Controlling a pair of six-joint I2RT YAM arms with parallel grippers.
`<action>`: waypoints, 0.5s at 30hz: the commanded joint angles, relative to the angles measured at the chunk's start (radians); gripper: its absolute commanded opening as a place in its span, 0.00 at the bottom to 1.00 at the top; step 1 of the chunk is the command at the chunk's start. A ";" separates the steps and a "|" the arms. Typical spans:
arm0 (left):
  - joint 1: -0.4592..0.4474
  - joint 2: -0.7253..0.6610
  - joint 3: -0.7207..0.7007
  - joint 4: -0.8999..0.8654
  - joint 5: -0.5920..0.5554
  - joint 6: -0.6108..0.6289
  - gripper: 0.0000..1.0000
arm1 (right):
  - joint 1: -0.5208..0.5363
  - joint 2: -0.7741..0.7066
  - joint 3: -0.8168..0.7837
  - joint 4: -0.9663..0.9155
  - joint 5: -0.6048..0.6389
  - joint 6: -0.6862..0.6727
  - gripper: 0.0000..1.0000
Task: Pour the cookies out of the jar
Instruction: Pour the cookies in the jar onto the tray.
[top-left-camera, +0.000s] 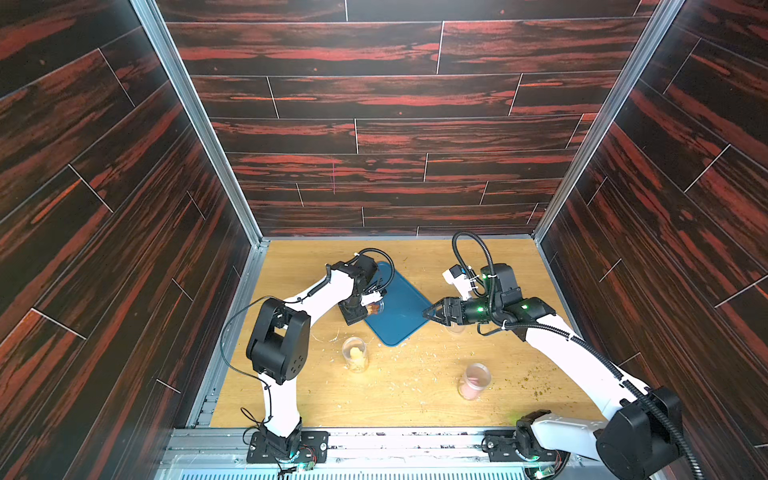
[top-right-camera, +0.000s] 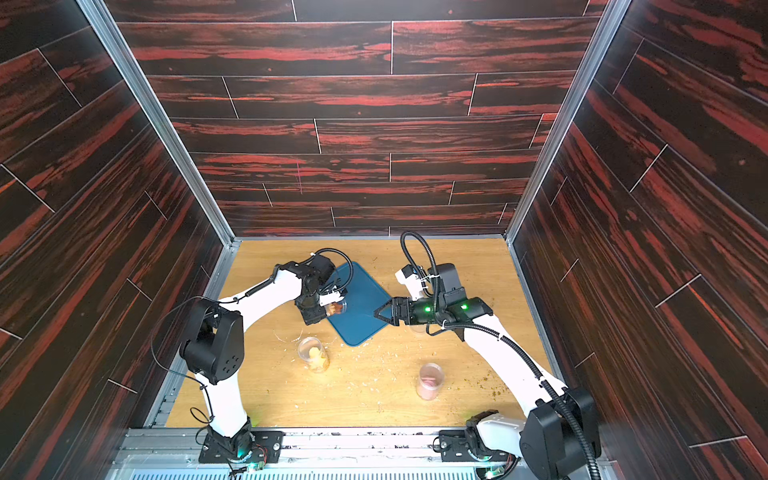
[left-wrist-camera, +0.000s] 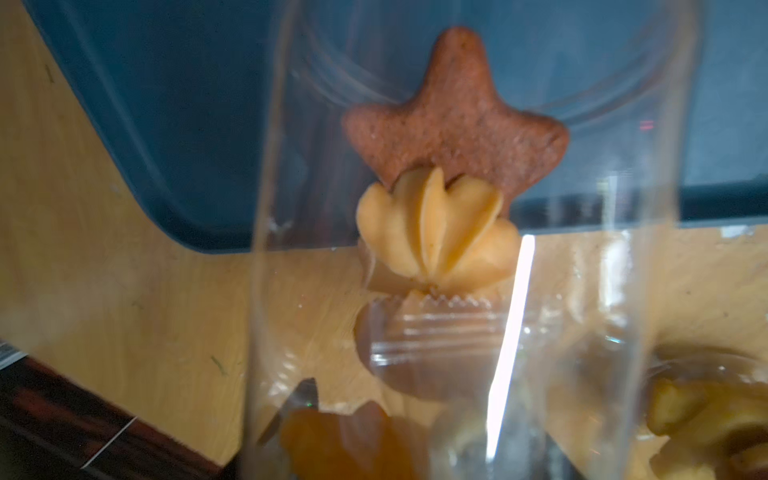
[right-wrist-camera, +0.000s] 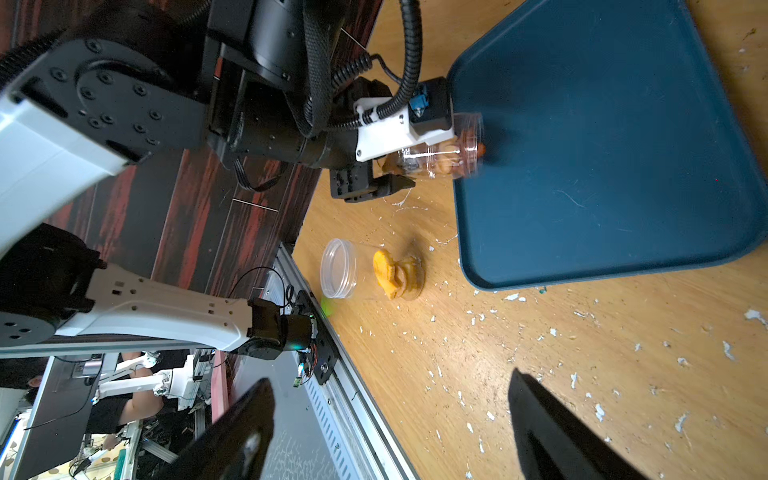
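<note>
Two tools are here, the left tool (top-left-camera: 366, 309) and the right tool (top-left-camera: 430, 314), with one blue tray (top-left-camera: 403, 291) between them. Three clear jars show plainly: one jar (right-wrist-camera: 436, 156) held in the left tool, one yellow-filled jar (top-left-camera: 355, 354) near that tool, and one pink-filled jar (top-left-camera: 473, 380) nearer the right tool. Of the cookies (right-wrist-camera: 449, 166) in the held jar, one brown star (left-wrist-camera: 457, 120) and one pale swirl (left-wrist-camera: 436, 232) count clearly; the rest blur.

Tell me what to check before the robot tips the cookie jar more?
1. Left gripper shut on jar: ok.
2. Jar mouth over the blue tray: ok.
3. Lid off: ok.
4. Cookies out on tray: not ok, none lies there yet.
5. Right gripper open, apart from jar: ok.
</note>
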 joint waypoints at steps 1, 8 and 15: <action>-0.013 -0.006 0.016 -0.031 -0.064 0.035 0.31 | 0.004 -0.031 -0.011 0.006 -0.009 0.013 0.91; -0.026 0.005 0.040 -0.033 -0.122 0.041 0.31 | 0.004 -0.040 -0.025 0.018 -0.005 0.025 0.91; -0.057 0.020 0.075 -0.035 -0.240 0.055 0.32 | 0.005 -0.039 -0.027 0.019 -0.001 0.028 0.91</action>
